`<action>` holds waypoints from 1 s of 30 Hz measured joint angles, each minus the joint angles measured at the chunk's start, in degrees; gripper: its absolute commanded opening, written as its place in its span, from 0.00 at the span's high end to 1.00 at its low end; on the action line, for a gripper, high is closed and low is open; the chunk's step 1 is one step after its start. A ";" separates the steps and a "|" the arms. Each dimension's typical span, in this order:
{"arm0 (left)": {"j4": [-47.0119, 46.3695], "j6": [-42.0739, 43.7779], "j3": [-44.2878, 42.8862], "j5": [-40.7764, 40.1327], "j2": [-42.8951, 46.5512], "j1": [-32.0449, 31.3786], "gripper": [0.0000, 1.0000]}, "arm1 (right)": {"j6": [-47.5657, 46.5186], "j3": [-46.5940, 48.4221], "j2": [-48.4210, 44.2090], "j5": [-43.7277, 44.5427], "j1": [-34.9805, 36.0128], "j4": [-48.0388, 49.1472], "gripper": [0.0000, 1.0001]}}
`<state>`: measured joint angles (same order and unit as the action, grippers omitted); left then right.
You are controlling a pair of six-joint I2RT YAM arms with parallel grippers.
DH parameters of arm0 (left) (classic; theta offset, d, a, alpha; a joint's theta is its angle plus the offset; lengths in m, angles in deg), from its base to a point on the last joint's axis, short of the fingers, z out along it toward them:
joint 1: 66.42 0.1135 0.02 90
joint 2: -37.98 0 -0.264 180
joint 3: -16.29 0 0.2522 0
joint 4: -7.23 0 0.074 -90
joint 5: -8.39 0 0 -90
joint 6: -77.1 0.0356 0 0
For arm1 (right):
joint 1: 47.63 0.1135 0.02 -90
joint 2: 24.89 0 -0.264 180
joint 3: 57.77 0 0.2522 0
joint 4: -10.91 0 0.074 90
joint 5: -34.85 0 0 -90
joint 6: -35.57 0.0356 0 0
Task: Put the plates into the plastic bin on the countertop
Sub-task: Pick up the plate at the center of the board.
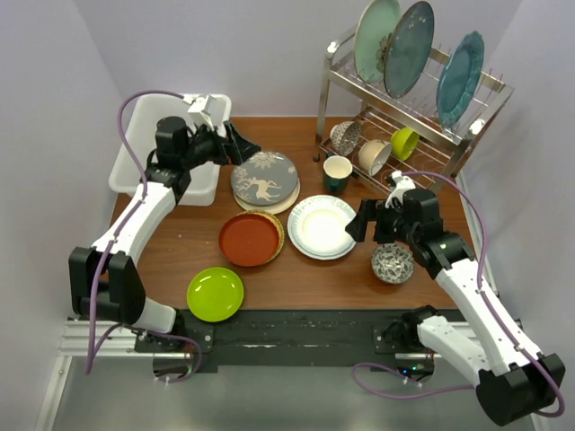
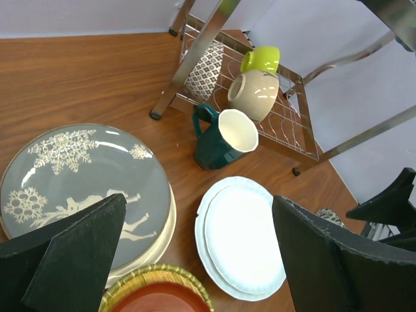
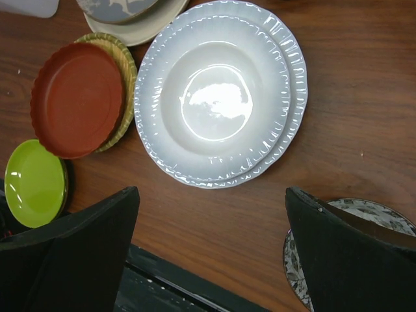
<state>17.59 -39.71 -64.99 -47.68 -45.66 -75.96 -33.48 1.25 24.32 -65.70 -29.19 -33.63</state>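
Note:
The white plastic bin (image 1: 135, 153) stands at the back left of the wood countertop (image 1: 180, 242). A grey reindeer-pattern plate (image 1: 265, 175) lies on a cream plate (image 1: 272, 203). A red-brown plate (image 1: 249, 238) lies on a woven yellow plate (image 1: 279, 230). A white plate with a patterned rim (image 1: 322, 226) lies on another white plate, and a lime green plate (image 1: 216, 294) lies alone. My left gripper (image 1: 243, 146) is open and empty, between the bin and the grey plate (image 2: 78, 175). My right gripper (image 1: 367, 222) is open and empty, at the right edge of the white plate (image 3: 221, 97).
A steel wire rack (image 1: 409, 135) at the back right holds large teal and blue-grey plates and several bowls. A dark green mug (image 1: 337, 172) stands in front of it. A small patterned bowl (image 1: 393, 263) sits under my right wrist.

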 measured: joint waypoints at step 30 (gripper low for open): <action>9.90 0.24 12.72 5.33 9.57 1.09 0.02 | 2.49 -0.76 17.90 -10.40 0.00 5.90 0.02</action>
<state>27.50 -39.47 -52.27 -42.34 -36.09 -74.86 -30.99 0.48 42.22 -76.10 -29.19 -27.73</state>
